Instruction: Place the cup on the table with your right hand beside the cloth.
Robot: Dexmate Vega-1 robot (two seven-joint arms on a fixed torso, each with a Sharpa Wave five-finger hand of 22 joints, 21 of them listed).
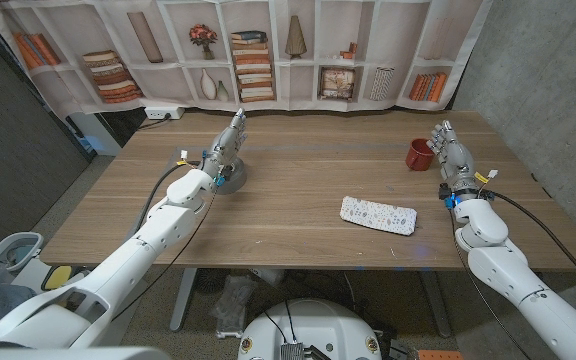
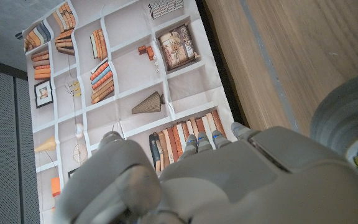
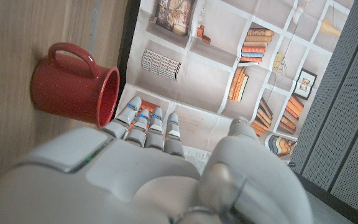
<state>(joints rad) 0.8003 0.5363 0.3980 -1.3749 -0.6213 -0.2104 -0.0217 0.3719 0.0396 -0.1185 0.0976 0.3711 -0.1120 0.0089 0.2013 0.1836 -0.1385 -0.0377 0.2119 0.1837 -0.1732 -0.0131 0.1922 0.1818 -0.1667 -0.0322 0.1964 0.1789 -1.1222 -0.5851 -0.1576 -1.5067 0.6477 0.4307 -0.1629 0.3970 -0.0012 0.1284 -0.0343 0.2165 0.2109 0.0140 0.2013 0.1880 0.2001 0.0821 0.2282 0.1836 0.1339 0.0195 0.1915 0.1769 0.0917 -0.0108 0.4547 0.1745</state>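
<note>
The red cup (image 1: 419, 155) stands upright on the bench (image 1: 298, 180), well beyond the cloth (image 1: 378, 215) whose long axis runs crosswise, just beside my empty, open-fingered right hand (image 1: 452, 150).

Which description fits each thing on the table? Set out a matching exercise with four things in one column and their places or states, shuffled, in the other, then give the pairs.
Things
1. cup
2. cloth
3. left hand
4. right hand

Descriptions
A. white and patterned, lying flat toward the table's near edge
B. level, pointing forward by a grey round thing on the robot's left side of the table
C. red, with a handle, standing on the wood toward the far right
D. fingers forward, holding nothing, just beside the cup

Pairs: 1-C, 2-A, 3-B, 4-D
</note>
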